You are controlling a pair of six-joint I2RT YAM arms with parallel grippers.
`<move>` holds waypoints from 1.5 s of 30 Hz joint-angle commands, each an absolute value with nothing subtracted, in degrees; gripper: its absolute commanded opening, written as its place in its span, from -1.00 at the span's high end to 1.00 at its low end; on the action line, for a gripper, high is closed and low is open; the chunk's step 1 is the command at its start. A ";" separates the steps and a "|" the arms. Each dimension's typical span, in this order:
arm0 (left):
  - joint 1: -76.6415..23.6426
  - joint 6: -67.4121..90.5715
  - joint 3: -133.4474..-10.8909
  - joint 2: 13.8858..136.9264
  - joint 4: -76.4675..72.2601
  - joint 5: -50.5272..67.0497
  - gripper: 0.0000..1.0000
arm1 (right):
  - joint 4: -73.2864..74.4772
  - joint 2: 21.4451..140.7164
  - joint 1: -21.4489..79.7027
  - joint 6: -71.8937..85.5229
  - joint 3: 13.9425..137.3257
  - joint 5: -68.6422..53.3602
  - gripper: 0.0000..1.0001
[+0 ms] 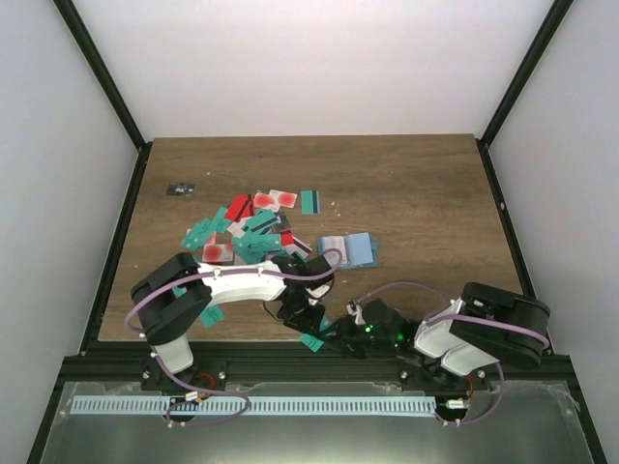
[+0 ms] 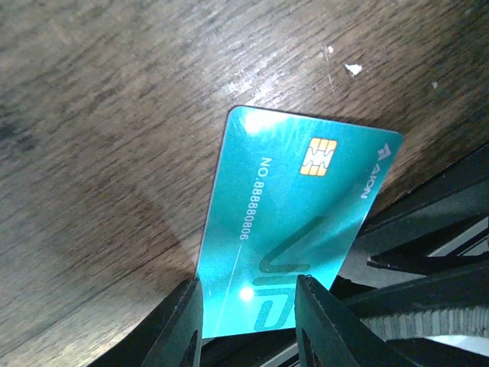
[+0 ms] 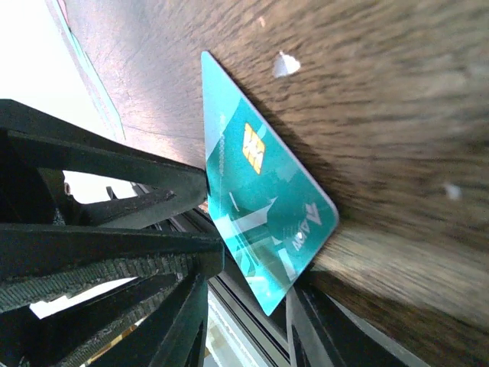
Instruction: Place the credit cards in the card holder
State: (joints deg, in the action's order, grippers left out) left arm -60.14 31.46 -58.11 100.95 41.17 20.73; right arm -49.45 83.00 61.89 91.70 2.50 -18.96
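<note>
On the table point(image 1: 416, 184), a loose heap of credit cards point(image 1: 247, 227) in teal, red and white with red blots lies just left of the card holder point(image 1: 346, 249), which is open flat, one half pale and the other blue. At the near edge, one glossy teal card point(image 2: 290, 222) shows a gold chip, the number 888880806 and "VIP"; the left gripper point(image 2: 248, 294) has its fingers narrowly apart over the card's end, and whether they grip it I cannot tell. The right gripper point(image 3: 250, 294) has its fingers slightly parted around the card's corner, which juts past the table edge.
</note>
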 commanded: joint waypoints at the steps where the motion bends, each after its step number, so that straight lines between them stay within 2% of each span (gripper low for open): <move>1: -61.42 32.98 -53.54 104.06 36.78 25.06 0.28 | -41.59 80.89 60.86 91.22 2.11 -9.23 0.38; 22: -60.69 37.62 -49.13 101.63 29.91 28.56 0.29 | -43.24 79.06 60.86 91.44 -0.31 -9.14 0.67; 26: -60.58 37.64 -48.96 101.59 29.97 28.50 0.29 | -42.95 78.90 60.91 91.55 -0.13 -9.39 0.79; 30: -60.18 37.90 -49.04 100.78 30.68 27.44 0.29 | -40.92 77.85 60.91 91.52 0.19 -10.28 0.98; 38: -57.30 38.21 -51.07 93.64 34.61 22.69 0.28 | -27.74 67.13 60.82 86.59 2.95 -11.24 0.99; 45: -49.06 34.12 -51.00 85.44 39.28 20.16 0.26 | -19.02 58.13 57.28 76.44 7.55 -11.77 0.99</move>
